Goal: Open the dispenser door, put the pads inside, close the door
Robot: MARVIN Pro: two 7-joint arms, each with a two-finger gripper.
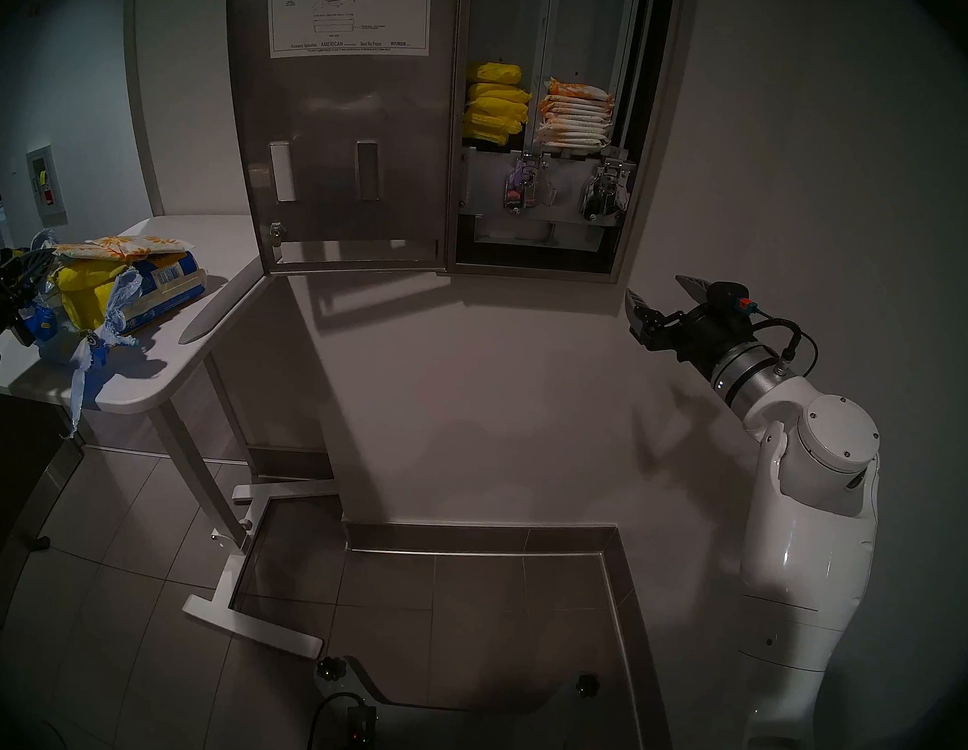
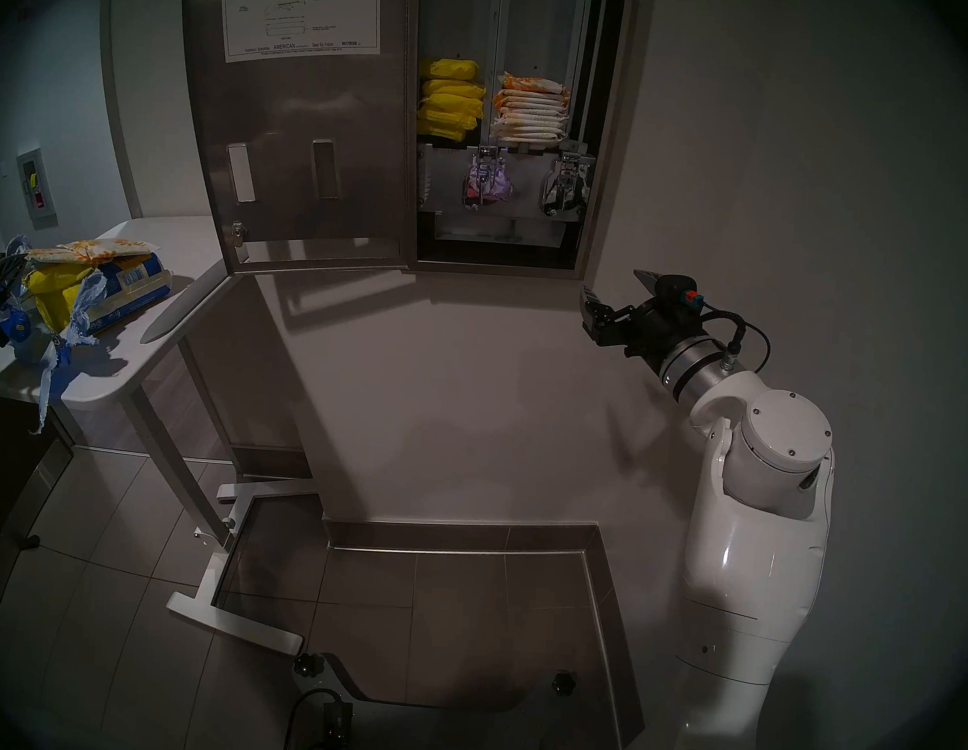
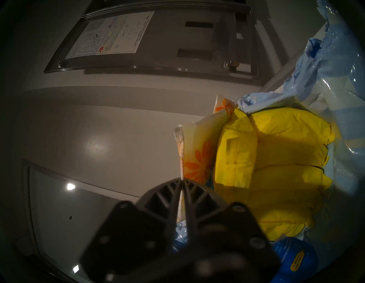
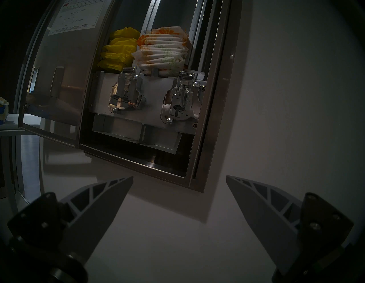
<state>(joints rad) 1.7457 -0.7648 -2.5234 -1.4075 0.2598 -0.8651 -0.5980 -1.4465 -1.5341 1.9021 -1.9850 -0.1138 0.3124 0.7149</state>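
Left wrist, ribbed pincer (image 3: 182,180) pinching crinkly daisy-print pad (image 3: 199,156)

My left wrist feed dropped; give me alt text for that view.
The left gripper is shut on the edge of a daisy-print pad lying against yellow packets in a torn blue bag. Behind, the dispenser door hangs open.

Brushed-steel dispenser door (image 1: 338,131); glossy crinkled plastic bag (image 1: 119,298).

Left fingers (image 3: 182,194) pinched, right fingers (image 4: 102,207) apart
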